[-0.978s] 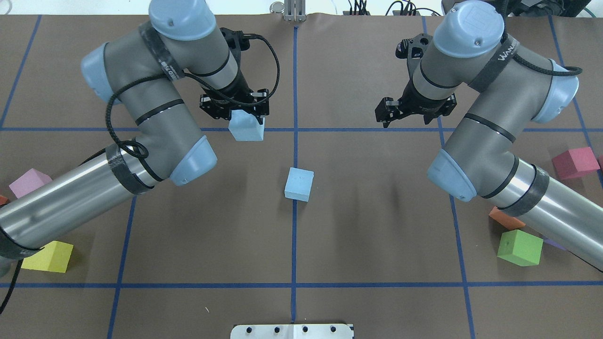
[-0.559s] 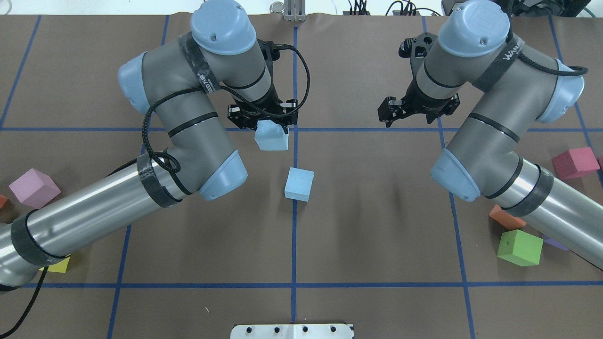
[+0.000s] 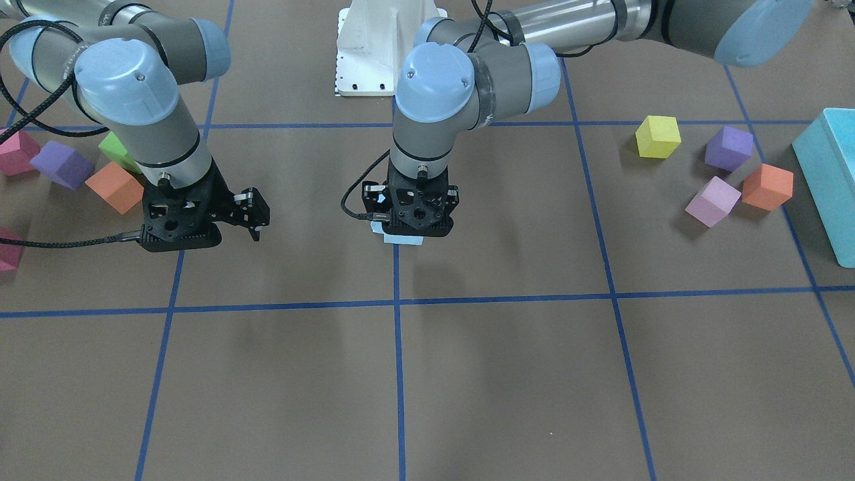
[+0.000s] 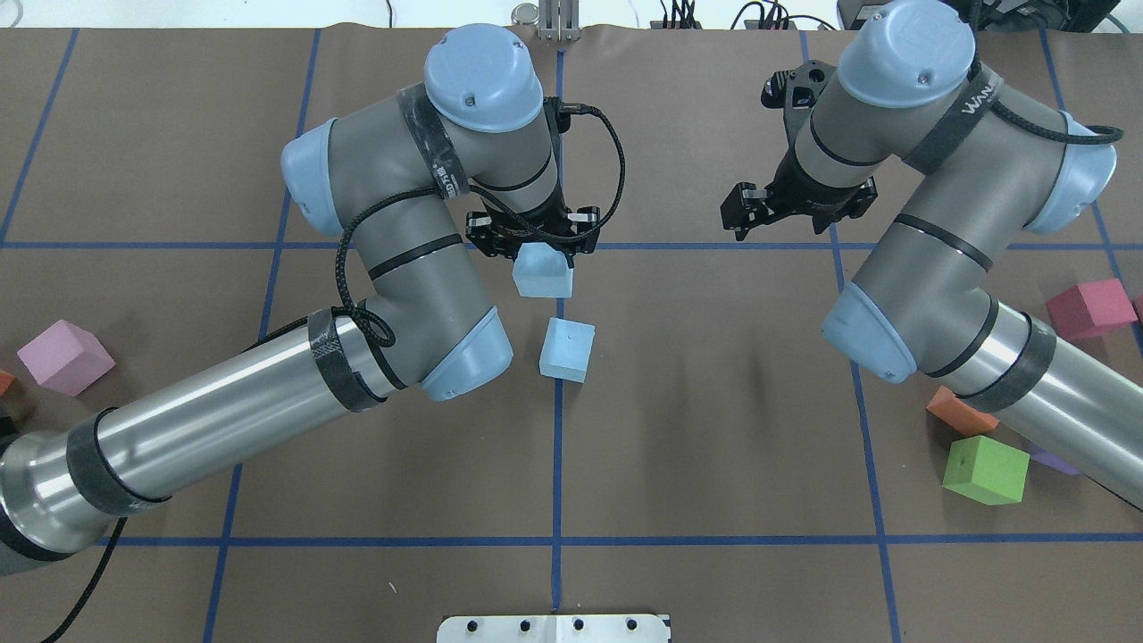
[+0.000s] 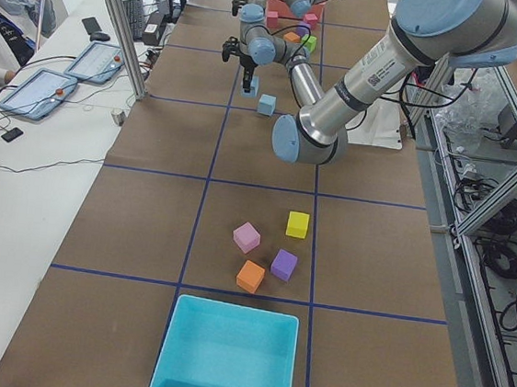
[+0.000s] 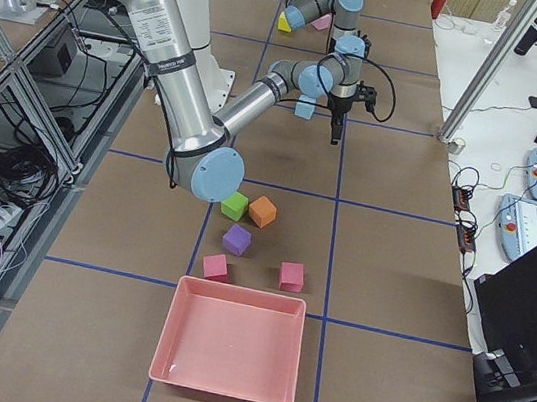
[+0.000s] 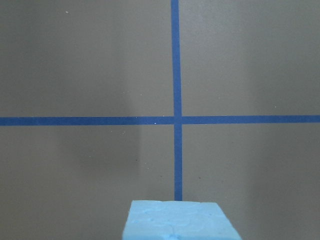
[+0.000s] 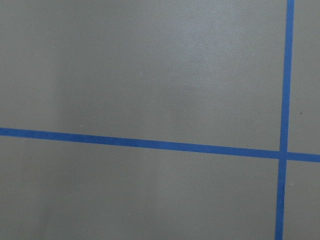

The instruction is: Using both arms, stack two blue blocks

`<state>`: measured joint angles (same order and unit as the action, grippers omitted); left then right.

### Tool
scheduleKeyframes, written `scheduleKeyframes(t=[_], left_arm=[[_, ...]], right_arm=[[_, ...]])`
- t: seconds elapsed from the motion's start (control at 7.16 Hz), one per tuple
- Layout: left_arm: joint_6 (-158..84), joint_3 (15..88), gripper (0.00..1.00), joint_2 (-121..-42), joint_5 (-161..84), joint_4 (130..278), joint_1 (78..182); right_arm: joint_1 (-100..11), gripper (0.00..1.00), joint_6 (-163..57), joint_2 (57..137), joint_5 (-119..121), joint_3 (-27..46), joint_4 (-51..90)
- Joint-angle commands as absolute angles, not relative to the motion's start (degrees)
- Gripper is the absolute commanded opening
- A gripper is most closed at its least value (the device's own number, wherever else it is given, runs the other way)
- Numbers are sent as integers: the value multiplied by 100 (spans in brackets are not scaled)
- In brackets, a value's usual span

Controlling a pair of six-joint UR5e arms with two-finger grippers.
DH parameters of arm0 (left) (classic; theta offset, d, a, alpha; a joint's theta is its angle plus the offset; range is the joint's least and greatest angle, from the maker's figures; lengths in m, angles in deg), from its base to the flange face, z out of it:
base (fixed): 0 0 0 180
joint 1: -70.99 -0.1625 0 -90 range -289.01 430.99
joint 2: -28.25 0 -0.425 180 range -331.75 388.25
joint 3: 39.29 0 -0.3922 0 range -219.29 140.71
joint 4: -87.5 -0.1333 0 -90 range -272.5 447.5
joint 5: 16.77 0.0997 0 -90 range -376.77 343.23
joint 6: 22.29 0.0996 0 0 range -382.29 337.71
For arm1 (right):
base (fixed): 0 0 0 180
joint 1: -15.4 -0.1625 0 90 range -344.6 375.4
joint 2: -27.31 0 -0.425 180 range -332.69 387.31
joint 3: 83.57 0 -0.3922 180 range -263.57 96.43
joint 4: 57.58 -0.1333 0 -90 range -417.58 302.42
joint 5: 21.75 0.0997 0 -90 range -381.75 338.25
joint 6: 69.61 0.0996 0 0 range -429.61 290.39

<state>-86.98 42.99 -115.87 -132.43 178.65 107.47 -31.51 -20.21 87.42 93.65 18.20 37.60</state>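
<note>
**Left gripper carries one blue block, the other lies on the table**

Overhead: the left gripper (image 4: 533,243) is pinched on the held blue block (image 4: 543,274), which hangs clear of the table (image 4: 714,464) at the central tape line (image 4: 557,446). The second blue block (image 4: 567,349) lies on the brown paper across that line. It is nearer the robot and close to the held one, but not beneath it. The right gripper (image 4: 793,214) hovers well off to the right, jaws spread, with nothing between them.

Front-facing: the left gripper points straight down. A sliver of pale blue peeks out below its body, and it is not clear which block it belongs to. The right gripper shows one finger standing out sideways. A yellow cube (image 3: 658,136) and a turquoise bin (image 3: 828,180) sit far out on the robot's left side.

Left side view: far down the table, the held blue block hangs under the near arm's gripper. The second blue block sits just beside it on the robot's side.

Right side view: the near arm's gripper points down at bare paper. One pale blue cube shows beside its forearm.

Left wrist: the top of the held blue block fills the bottom edge, with a tape crossing on the paper beyond it.

Right wrist: only paper and tape lines show.
</note>
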Motion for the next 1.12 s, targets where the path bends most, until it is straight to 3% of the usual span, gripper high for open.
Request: scheduleKeyframes(t=[0.0,0.98], left_arm=[[-8768,4306,51,-11580,-13244,17855,10590],[-9067,4447,53,-11527,-13244,17591,10228]], right_arm=[[-3153,100,-2021,8743,9365,1821,3760],[-3145,100,-2012,8743,9356,1812,3760]])
